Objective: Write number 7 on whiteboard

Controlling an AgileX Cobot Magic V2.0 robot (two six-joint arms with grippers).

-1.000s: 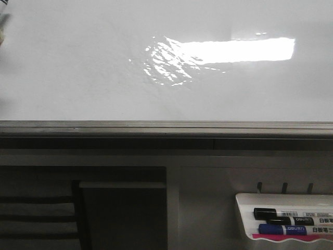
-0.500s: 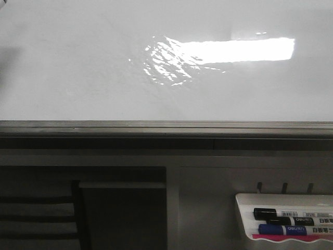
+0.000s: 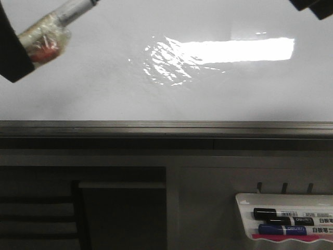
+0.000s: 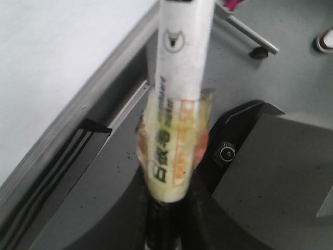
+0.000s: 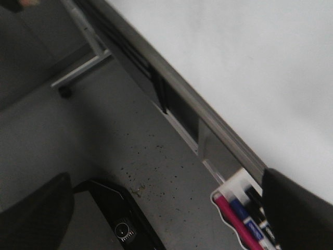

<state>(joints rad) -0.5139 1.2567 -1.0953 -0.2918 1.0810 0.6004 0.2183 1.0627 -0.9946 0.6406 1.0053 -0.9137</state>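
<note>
The whiteboard [image 3: 104, 88] fills the upper half of the front view, glossy white with a bright rectangular glare [image 3: 244, 49] and a grey edge rail [image 3: 166, 126]. No number 7 shows on it. My left gripper [image 3: 13, 49] is at the board's top left, shut on a white marker [image 3: 52, 34] whose barrel is wrapped in clear tape. In the left wrist view the marker [image 4: 179, 78] sticks out from the closed jaws [image 4: 166, 221], beside the board [image 4: 52, 52]. My right gripper [image 3: 312, 6] is at the top right corner; in its wrist view its fingers [image 5: 296, 208] stand wide apart and empty.
A small white marker tray [image 3: 244, 219] hangs below the rail at lower right, holding two black markers [image 3: 281, 213], a blue marker [image 3: 283, 229] and a pink one [image 5: 237, 219]. Grey frame and a dark opening [image 3: 119, 213] lie under the board.
My left gripper with the marker has come into the front view at the top left. My right gripper has appeared at the top right corner. The board's surface looks the same.
</note>
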